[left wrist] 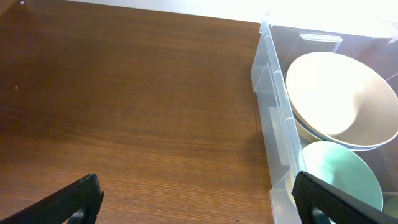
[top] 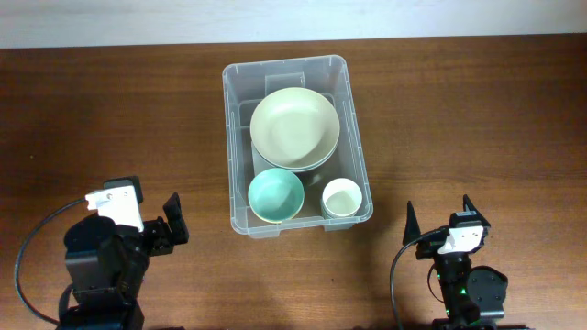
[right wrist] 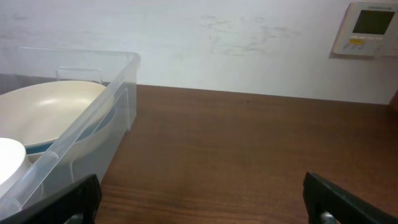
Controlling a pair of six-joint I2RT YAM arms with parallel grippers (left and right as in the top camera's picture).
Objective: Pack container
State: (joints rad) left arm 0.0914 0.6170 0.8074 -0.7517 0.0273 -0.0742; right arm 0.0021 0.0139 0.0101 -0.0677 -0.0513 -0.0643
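1. My left gripper and right gripper are both open, fingers wide apart, nothing between them
2. The container sits at upper centre of the overhead frame, above and between both grippers, apart from each
3. It is clear smooth plastic with a rim and rounded corners; it holds a large cream bowl, a teal bowl and a white cup; the table is dark wood grain
4. The wall panel is at upper right of the right wrist frame, lettering too small to read

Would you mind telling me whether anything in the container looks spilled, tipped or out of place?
Nothing stands out: the container sits flat, and the cream bowl, teal bowl and white cup rest upright inside.
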